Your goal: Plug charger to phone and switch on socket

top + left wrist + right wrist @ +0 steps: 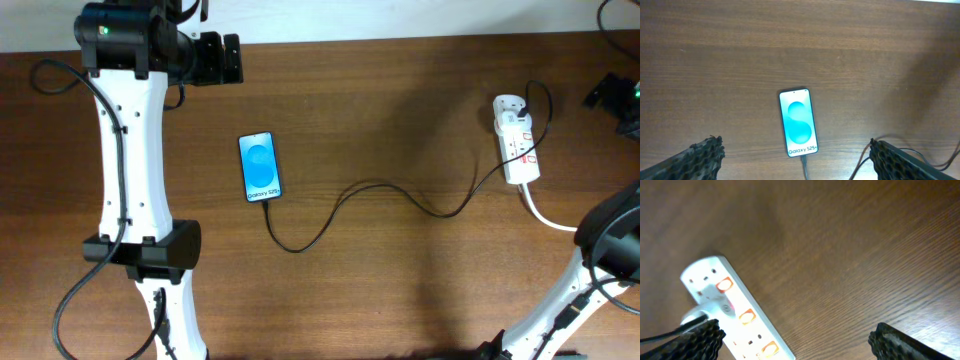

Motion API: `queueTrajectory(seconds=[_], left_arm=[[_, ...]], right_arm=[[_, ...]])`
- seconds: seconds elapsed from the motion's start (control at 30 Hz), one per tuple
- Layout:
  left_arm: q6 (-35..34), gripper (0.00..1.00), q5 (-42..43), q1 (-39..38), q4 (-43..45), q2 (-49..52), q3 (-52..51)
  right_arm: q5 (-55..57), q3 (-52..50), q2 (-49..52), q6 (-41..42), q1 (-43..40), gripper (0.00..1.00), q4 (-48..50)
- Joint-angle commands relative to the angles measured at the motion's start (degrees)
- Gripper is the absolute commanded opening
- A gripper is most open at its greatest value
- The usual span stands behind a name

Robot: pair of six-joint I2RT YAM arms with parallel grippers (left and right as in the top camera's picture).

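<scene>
The phone (260,167) lies flat on the wooden table with its blue screen lit; it also shows in the left wrist view (798,122). The black charger cable (370,184) meets the phone's bottom edge (803,164) and snakes right to the white socket (517,140). My left gripper (218,58) is open and empty, up behind the phone (795,146). My right gripper (612,92) is open and empty (796,330), with the socket (735,315) by its left finger. The socket's switches look orange-red. A white plug (695,314) sits in it.
The socket's thick white cord (545,215) runs down to the right, towards the right arm. The left arm (135,180) stretches along the table's left side. The table's far edge (400,38) lies just behind the left gripper.
</scene>
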Motion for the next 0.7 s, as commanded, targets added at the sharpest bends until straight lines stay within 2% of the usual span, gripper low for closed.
queueTrajectory(seconds=[0.0,0.2,0.47,0.67], left_arm=[[-0.1,0.99,-0.4,0.4,-0.1,-1.8,0.5],[-0.1,0.99,-0.4,0.4,-0.1,-1.8,0.5],[-0.1,0.99,-0.4,0.4,-0.1,-1.8,0.5],[-0.1,0.99,-0.4,0.4,-0.1,-1.8,0.5]], right_arm=[[0.0,6.4,-4.0,-0.7,1.6,0.98,-4.0],[-5.0,13.3,-11.4,-1.0,6.5,0.98,-9.7],[-5.5,13.3,-26.8,-5.2,21.6,0.98,-17.4],[-5.5,13.3,-34.2,-6.7,26.3,0.98,-27.3]])
